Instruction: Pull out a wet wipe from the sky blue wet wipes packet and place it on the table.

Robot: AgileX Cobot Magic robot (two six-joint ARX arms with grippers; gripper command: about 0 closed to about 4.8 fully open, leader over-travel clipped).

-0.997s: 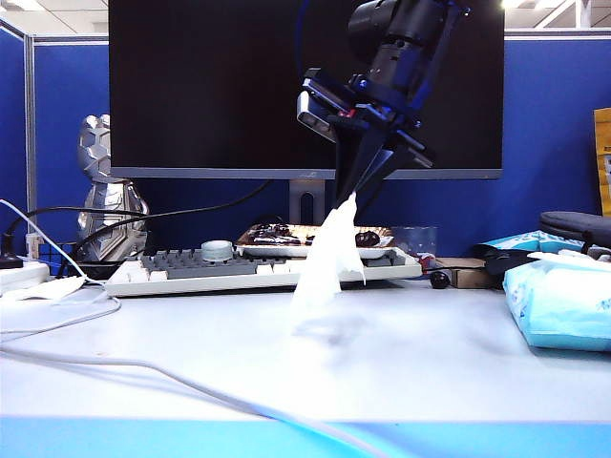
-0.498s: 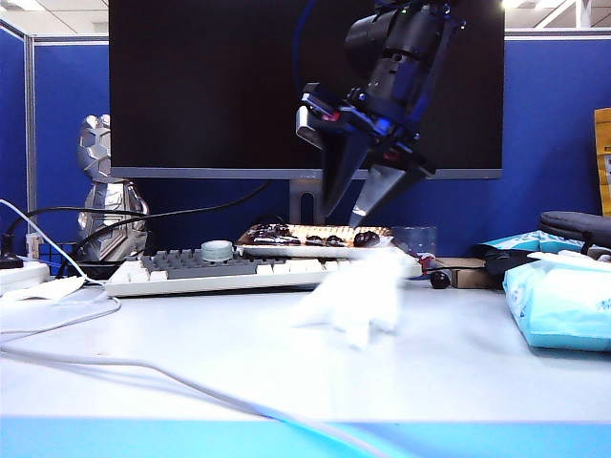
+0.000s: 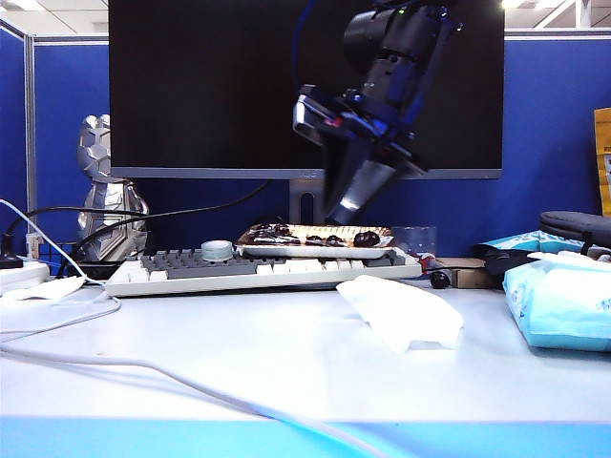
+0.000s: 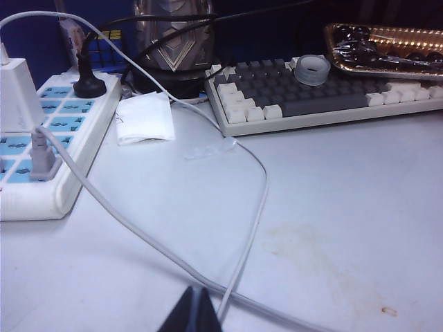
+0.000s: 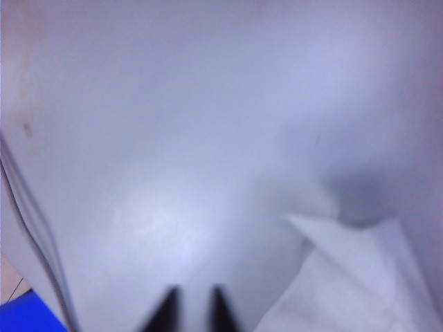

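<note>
Pale grey desk (image 3: pixel 239 353) holds crumpled white wet wipe (image 3: pixel 401 310), beside sky blue wet wipes packet (image 3: pixel 561 303). Right gripper (image 3: pixel 346 202) above it, jaws slightly apart, empty: lift straight clear. Left gripper (image 4: pixel 196 312) low over desk at left, jaws together, empty.

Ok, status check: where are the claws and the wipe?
Right claw empty, above the keyboard, jaws slightly apart. Left claw shut, low over the table by a cable. Wipe flat on table, released. Nothing in the way.

An office desk in a cubicle: blue partition walls (image 3: pixel 558 124) stand behind a large dark monitor (image 3: pixel 220 86), a keyboard (image 3: pixel 239 270) lies along the table's (image 3: pixel 239 353) back edge, and a power strip (image 4: pixel 41 145) with plugged cables sits at its left edge
</note>
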